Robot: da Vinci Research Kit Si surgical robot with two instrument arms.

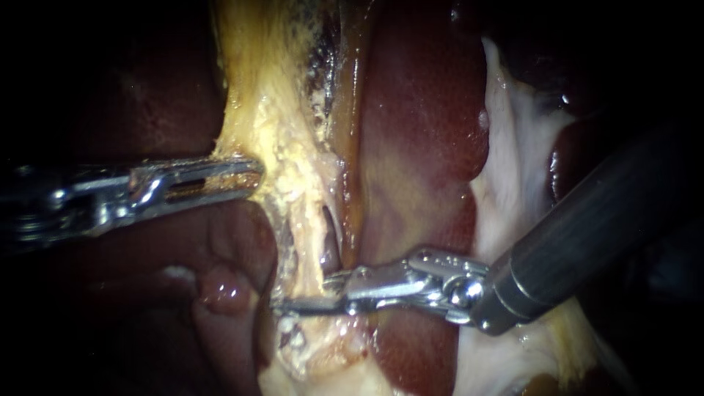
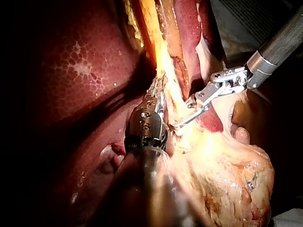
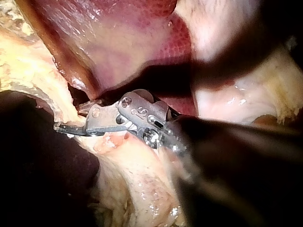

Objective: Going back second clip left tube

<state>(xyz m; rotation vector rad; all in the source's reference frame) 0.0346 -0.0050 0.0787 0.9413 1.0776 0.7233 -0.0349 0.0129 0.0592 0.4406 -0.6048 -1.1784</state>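
While my left instrument [image 1: 246,176] clenches its claw on yellow tissue [image 1: 293,169], my right instrument [image 1: 304,293] (claw parted) could snag it withdrawing.

Left instrument [image 1: 246,178]: bright polished steel, slotted along its length, rounded hinge links behind. Right instrument [image 1: 293,299]: dark matt round shaft, silver collar, shiny steel wrist with round pivot pin, thin grey jaws.

No readable label, brand or sign anywhere, only small illegible stamped marks on the left instrument [image 2: 158,91] and right instrument [image 3: 71,124]
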